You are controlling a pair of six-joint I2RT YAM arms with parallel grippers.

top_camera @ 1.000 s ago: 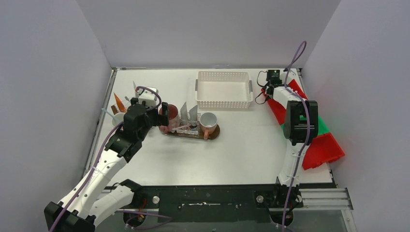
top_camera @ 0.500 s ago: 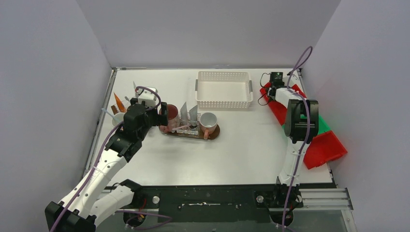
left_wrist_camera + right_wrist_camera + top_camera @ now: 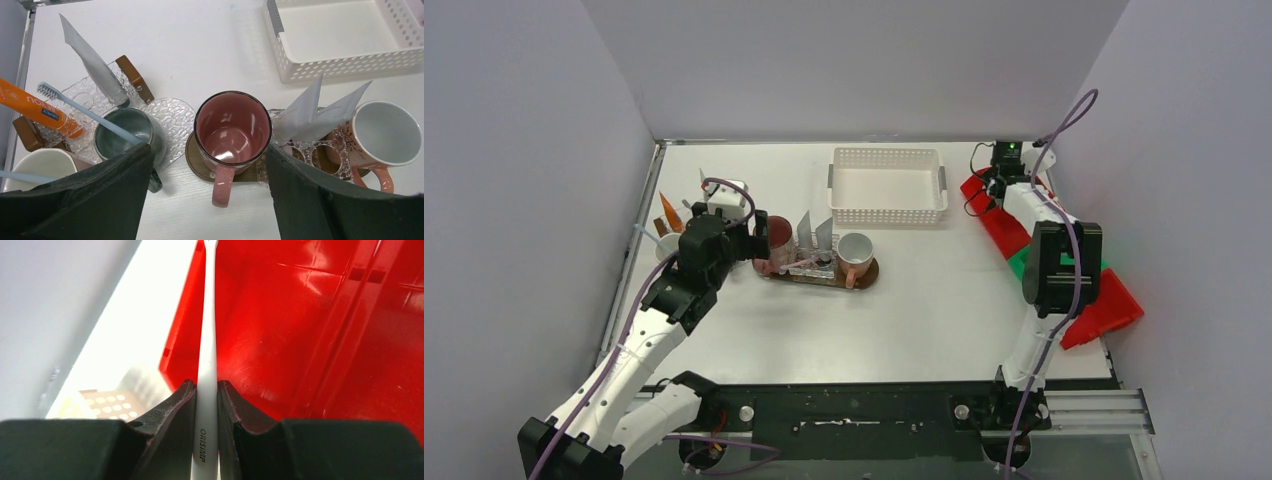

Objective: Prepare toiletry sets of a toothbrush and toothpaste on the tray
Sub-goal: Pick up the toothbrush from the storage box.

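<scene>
1. Counted four mugs: maroon mug between the spread jaws of the left gripper, dark green mug and pinkish-white mug left of them, white mug right.
2. Counted one orange tube and three silver tubes.
3. Made out three toothbrushes, with the white toothbrush pinched in the right gripper over a red bin.
4. Lost most of the pinkish-white mug behind the left finger.

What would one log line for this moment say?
left tool open by maroon mug | right tool shut on toothbrush over red bin

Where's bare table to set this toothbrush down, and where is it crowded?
Free: the table between the wooden tray and the near edge, and between the white basket and red bins. Crowded: the mugs at the left edge.
</scene>
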